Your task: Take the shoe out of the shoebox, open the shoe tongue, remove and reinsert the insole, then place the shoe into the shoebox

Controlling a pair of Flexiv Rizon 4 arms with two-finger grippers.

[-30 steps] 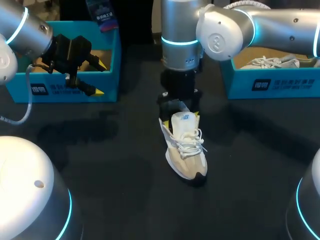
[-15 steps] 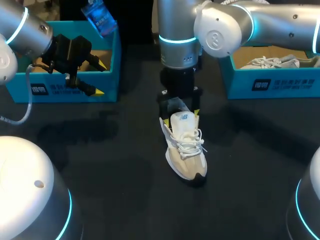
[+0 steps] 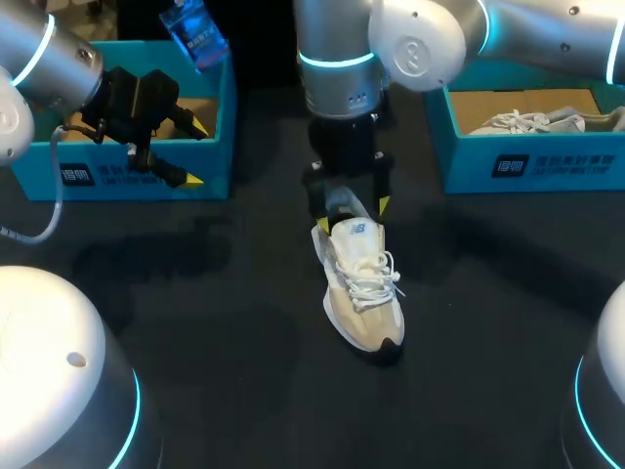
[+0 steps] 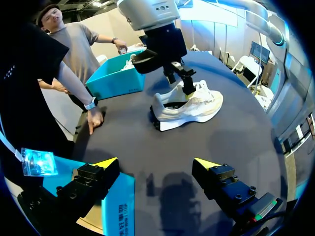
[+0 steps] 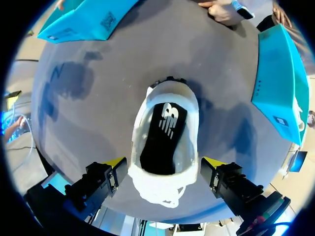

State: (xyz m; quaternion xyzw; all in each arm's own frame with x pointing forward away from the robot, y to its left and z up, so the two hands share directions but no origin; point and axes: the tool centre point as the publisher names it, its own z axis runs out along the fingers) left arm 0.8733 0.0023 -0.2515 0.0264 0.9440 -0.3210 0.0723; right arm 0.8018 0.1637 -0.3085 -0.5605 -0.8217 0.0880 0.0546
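Teal shoeboxes (image 3: 220, 147) (image 3: 566, 166), two; one cream shoe (image 3: 361, 293) on table (image 3: 244, 342); two end effectors (image 4: 155, 163) (image 5: 164, 162), spread.

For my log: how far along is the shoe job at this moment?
Done: the shoe is out, standing on the table. In hand: the right gripper hovers open over its opening, where the insole lies. Left: insole step unclear; the shoe must go into the shoebox.

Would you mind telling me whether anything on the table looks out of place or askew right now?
One thing: a person's hand rests on the edge of the table. The shoe stands upright with its insole inside.
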